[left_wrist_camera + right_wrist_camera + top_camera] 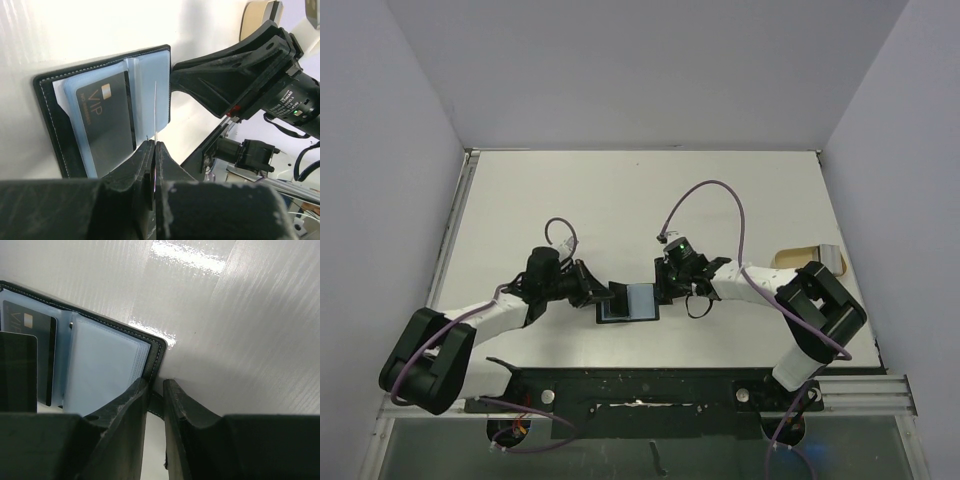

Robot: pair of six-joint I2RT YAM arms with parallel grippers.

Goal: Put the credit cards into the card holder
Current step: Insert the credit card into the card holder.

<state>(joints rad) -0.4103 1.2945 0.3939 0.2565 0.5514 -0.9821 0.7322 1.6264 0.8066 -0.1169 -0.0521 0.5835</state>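
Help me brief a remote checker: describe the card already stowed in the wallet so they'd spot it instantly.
At the middle of the white table lies an open black stitched wallet. Tucked in its pale blue plastic sleeve is the dark grey card marked VIP with a gold chip. Unlike the thin card pinched edge-on in the left gripper, it lies flat inside the sleeve.

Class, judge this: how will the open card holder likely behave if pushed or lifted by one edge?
Probably floppy: the card holder is a thin fold-over cover whose pale sleeves fan loosely. It may slide on the glossy table, perhaps why the right gripper grips its edge.
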